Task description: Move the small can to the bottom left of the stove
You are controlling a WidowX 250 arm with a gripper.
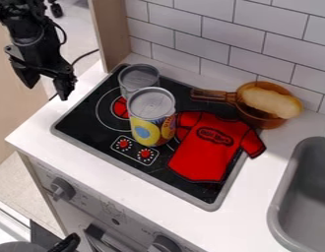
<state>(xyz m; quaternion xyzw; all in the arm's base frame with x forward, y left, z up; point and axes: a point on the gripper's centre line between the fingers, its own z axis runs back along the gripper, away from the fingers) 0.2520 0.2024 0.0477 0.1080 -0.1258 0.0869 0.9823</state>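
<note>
The small can (136, 77) is seen near the back-left corner of the stove (132, 166), right of and apart from the gripper (47, 92), whose fingers are spread.

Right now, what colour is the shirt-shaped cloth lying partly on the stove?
Red with dark edging; the cloth shows best in the camera view.
</note>
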